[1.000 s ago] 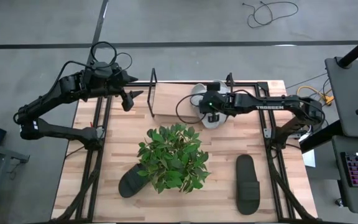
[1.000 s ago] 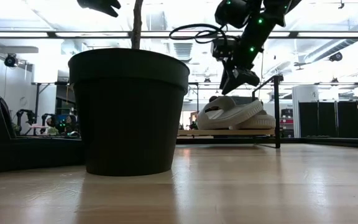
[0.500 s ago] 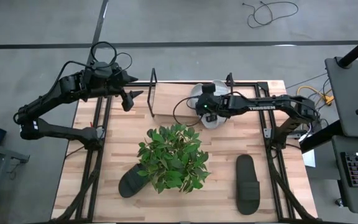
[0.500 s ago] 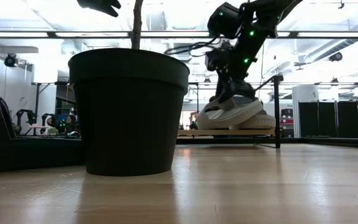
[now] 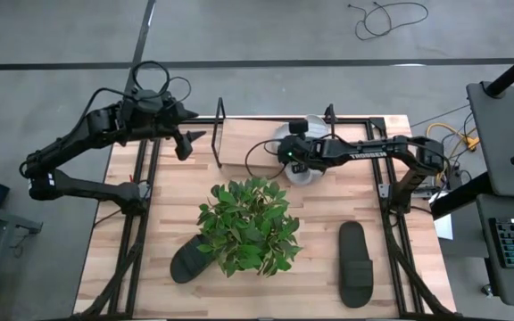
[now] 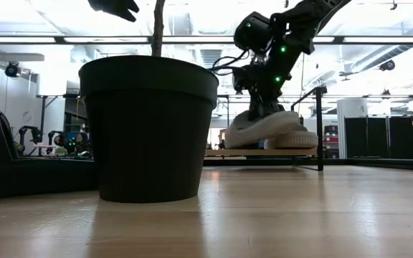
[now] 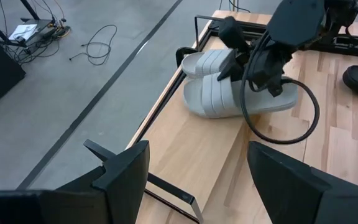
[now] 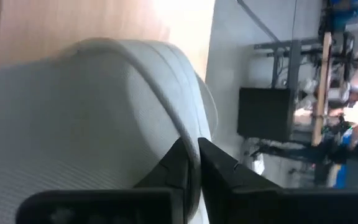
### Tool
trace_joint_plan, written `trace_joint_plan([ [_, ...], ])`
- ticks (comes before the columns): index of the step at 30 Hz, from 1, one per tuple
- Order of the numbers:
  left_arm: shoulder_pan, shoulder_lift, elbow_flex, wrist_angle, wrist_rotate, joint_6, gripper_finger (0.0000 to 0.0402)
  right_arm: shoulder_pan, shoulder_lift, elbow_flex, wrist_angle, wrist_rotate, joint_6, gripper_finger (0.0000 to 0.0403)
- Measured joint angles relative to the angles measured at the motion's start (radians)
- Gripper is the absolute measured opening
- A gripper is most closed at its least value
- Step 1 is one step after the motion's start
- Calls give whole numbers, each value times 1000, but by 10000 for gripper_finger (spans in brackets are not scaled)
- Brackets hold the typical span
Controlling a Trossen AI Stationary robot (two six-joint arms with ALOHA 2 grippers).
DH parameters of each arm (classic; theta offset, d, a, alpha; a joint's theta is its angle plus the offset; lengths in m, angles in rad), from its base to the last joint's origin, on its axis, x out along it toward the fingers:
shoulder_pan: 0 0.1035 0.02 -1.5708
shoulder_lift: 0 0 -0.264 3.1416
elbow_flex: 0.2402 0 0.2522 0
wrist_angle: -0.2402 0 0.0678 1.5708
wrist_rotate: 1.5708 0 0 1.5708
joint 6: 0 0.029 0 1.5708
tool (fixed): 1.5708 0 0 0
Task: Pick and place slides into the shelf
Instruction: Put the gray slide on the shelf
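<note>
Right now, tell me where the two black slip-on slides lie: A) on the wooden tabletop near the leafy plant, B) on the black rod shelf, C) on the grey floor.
A: the high view shows one black slide half under the green leafy plant and the other black slide on the wooden tabletop.

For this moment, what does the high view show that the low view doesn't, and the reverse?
Only the high view shows two black slip-on slides on the wooden table, the green leafy plant, and the whole left hand hovering near the rack's left end. Only the low view shows the plant's black pot and the room behind. Both show the right hand at the light grey slides on the thin black rod shelf.
</note>
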Motion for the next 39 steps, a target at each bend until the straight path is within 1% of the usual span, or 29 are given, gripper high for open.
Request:
trace_joint_plan([
  [6, 0, 0, -6, 0, 0, 0, 255, 1, -2, 17, 14, 52, 164, 13],
  [9, 0, 0, -6, 0, 0, 0, 255, 2, -2, 21, 14, 113, 268, 13],
  [12, 0, -2, -6, 0, 0, 0, 255, 2, -2, 18, 16, 146, 394, 12],
  [15, 0, -2, -6, 2, 0, 0, 255, 5, 12, 16, 15, 202, 442, 12],
  [17, 0, -2, -6, 2, 0, 0, 255, 7, 34, 15, 15, 229, 453, 12],
  [19, 0, -2, -6, 2, 0, 0, 255, 7, 59, 15, 15, 233, 445, 12],
  [23, 0, -2, -6, 2, 0, 0, 255, 10, 112, 18, 21, 290, 388, 12],
  [28, 0, -3, -6, 2, 0, 0, 255, 6, 141, 14, 16, 292, 367, 12],
  [39, 0, -3, -6, 1, 0, 0, 255, 2, 138, 15, 12, 292, 368, 12],
])
